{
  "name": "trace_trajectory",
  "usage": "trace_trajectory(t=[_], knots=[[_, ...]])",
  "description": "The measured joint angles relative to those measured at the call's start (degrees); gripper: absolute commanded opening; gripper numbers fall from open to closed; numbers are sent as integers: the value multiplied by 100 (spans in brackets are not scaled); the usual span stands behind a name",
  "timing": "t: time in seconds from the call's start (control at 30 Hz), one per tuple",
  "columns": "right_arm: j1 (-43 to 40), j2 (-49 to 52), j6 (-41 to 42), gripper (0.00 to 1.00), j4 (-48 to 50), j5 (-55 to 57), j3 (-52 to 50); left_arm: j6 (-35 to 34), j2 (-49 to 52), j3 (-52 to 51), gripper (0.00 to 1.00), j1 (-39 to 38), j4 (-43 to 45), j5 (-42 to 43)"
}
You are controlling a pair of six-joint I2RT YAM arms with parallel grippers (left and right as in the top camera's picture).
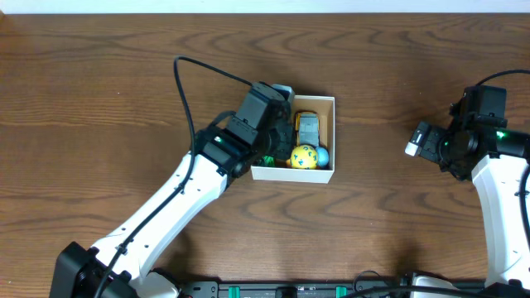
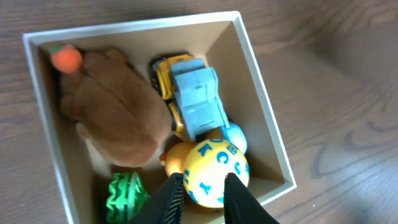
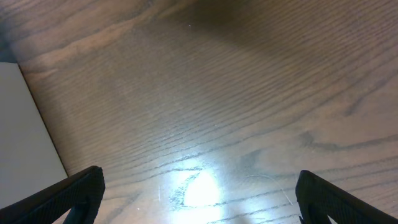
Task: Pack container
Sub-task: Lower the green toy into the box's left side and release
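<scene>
The container holds plush, truck, lettered ball; left pincer unclear, right pincer spread.

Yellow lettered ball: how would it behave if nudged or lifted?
Round and smooth-looking, the yellow ball would probably roll or slip from a pinch. Hemmed in by the toy truck and the container wall, it likely stays put.

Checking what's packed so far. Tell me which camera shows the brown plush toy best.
The left wrist view: the brown plush toy lies fully visible in the container, beside the yellow truck. Overhead, the left arm covers it. The right wrist view shows no toy, only the table and the container's outer side.
</scene>
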Motion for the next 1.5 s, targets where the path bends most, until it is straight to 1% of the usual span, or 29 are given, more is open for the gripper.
trace_trajectory(t=[0.13, 0.37, 0.53, 0.73, 0.97, 1.17, 1.37, 1.43, 1.5], knots=[[0, 0, 0, 99, 0, 0, 0, -9, 107, 0, 22, -297, 2, 4], [0, 2, 0, 99, -4, 0, 0, -11, 852, 0, 22, -726, 0, 17], [0, 2, 0, 99, -9, 0, 0, -13, 1447, 57, 22, -695, 57, 17], [0, 4, -2, 99, -7, 0, 0, -11, 1779, 236, 22, -575, 52, 87], [0, 2, 0, 99, -7, 0, 0, -11, 1707, 254, 22, -529, 48, 122], [0, 4, 0, 99, -7, 0, 0, -7, 1414, 254, 22, -511, 39, 59], [0, 4, -2, 99, -7, 0, 0, 31, 1010, 254, 26, -509, 20, -7], [0, 2, -2, 99, -9, 0, 0, 59, 920, 254, 30, -503, 0, -81], [0, 2, -2, 99, -7, 0, 0, 87, 859, 254, 31, -479, -20, -136]])
